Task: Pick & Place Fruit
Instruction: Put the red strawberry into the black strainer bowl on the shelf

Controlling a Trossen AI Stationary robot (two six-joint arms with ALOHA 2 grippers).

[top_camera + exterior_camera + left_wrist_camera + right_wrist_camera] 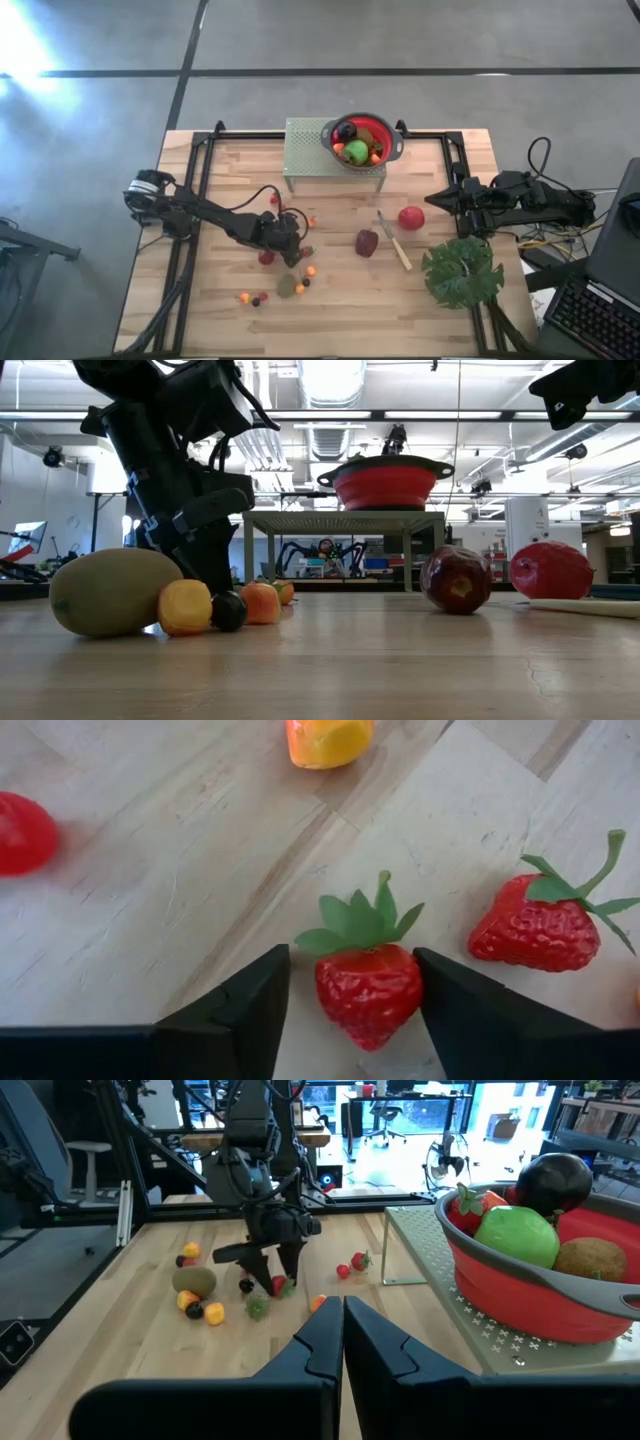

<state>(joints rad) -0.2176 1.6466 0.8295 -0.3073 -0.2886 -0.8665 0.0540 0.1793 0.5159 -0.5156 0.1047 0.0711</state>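
Observation:
My left gripper [355, 1005] is tipped down at the table left of centre, its open fingers on either side of a red strawberry [368, 990] with a green leafy cap that lies on the wood [280, 1286]. A second strawberry [535, 932], an orange piece [326, 740] and a red fruit [20, 832] lie close by. A brown kiwi [287, 286] rests nearer the front edge. My right gripper [343, 1330] waits shut, raised at the table's right edge [436, 200]. My left gripper comes at the strawberry slanting down from above. One finger [450, 1010] meets the strawberry's side [412, 982]; the other finger [260, 1010] stands a little apart from the opposite side. The strawberry lies on the table, its cap pointing away from the gripper.
A red bowl [385, 150] with a green apple and other fruit stands on a perforated green stand [305, 150] at the back. A red apple [410, 217], a maroon fruit [367, 242], a knife [393, 242] and a green leaf [461, 270] lie to the right.

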